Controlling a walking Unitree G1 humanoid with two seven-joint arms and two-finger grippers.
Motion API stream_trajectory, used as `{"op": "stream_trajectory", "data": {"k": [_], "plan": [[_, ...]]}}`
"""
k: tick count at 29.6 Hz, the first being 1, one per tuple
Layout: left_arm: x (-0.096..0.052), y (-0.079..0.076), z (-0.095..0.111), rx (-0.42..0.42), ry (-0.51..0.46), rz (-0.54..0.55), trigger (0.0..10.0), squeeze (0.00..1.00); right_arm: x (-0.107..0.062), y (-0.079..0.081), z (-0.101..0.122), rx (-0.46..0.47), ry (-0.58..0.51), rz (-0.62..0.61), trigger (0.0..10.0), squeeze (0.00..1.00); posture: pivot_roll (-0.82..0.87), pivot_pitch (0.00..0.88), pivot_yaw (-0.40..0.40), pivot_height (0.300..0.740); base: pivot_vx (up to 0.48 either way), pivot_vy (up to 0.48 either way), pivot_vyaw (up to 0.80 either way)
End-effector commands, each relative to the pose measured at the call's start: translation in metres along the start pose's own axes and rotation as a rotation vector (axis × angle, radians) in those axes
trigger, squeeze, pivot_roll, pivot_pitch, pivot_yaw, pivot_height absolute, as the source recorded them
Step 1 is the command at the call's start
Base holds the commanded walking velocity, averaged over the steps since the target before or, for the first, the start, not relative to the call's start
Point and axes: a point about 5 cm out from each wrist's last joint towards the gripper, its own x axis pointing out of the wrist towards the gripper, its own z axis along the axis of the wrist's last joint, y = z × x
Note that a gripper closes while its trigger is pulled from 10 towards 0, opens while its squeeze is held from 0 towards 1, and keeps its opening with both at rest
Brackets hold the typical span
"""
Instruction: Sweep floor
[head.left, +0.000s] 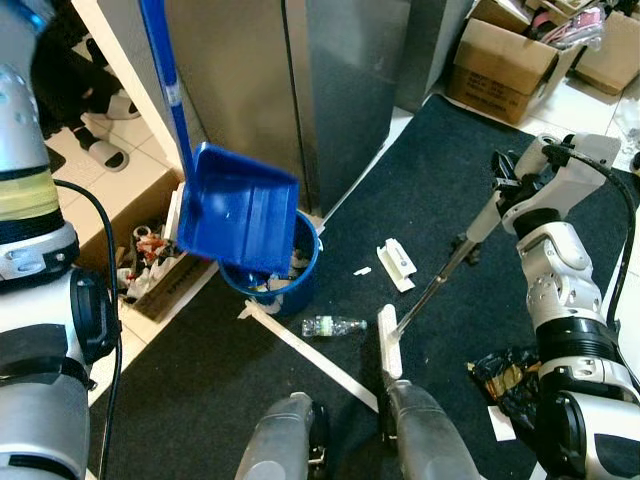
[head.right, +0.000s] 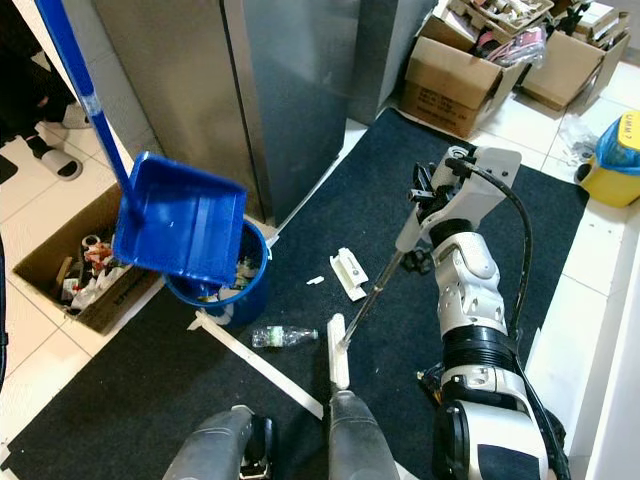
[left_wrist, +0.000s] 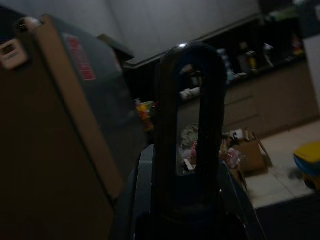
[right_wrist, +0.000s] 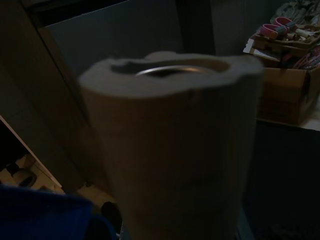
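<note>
At the bottom centre of the head views the robot's own grey legs (head.left: 400, 435) are nearest, standing on the dark mat (head.left: 200, 380). Just above them lies the white broom head (head.left: 388, 343), its thin metal handle (head.left: 440, 280) rising toward the right gripper (head.left: 505, 190) at the right of the frame; that gripper's fingers look clamped on the broom's pale grip, which looms blurred against the right wrist camera. At the upper left the blue dustpan (head.left: 240, 215) hangs tipped, mouth down, over the blue bucket (head.left: 300, 285), with its long blue handle (head.left: 165, 70) running up out of the frame; the left gripper (left_wrist: 190, 115) shows dark in its wrist view, and I cannot tell whether its jaws are apart or closed on that handle. Litter already sits in the bucket, so one load seems to be going in. Much is left, as I judge it: a clear plastic bottle (head.left: 333, 326) beside the bucket, a long white strip (head.left: 310, 360), a white bracket (head.left: 397, 264) and a small white scrap (head.left: 362, 271) in mid-frame, and a dark crumpled wrapper (head.left: 505, 375) at lower right all lie on the mat unswept.
</note>
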Motion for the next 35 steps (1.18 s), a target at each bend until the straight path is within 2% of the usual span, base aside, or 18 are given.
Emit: {"op": "stream_trajectory", "data": {"k": [1, 4, 8, 20, 35], "plan": [[-0.001, 0.003, 0.014, -0.037, -0.085, 0.076, 10.0, 0.0, -0.001, 0.0, 0.003, -0.039, -0.019, -0.006, 10.0, 0.0, 0.0, 0.055, 0.045, 0.74, 0.0, 0.0, 0.0], [-0.006, 0.008, 0.013, -0.131, -0.149, 0.22, 10.0, 0.0, -0.003, -0.013, 0.009, -0.044, -0.046, -0.067, 10.0, 0.0, -0.02, 0.055, 0.047, 0.74, 0.0, 0.0, 0.0], [-0.013, 0.005, 0.005, -0.17, -0.152, 0.263, 10.0, 0.0, -0.003, -0.019, 0.014, -0.059, -0.055, -0.089, 10.0, 0.0, -0.02, 0.054, 0.04, 0.74, 0.0, 0.0, 0.0], [-0.016, -0.003, -0.003, -0.211, -0.139, 0.31, 10.0, 0.0, 0.001, -0.02, 0.014, -0.058, -0.033, -0.109, 10.0, 0.0, -0.02, 0.054, 0.027, 0.74, 0.0, 0.0, -0.64], [-0.011, -0.007, -0.015, -0.244, -0.116, 0.315, 10.0, 0.0, -0.002, -0.025, 0.014, -0.072, -0.034, -0.129, 10.0, 0.0, -0.03, 0.057, 0.032, 0.74, 0.0, 0.0, -0.76]]}}
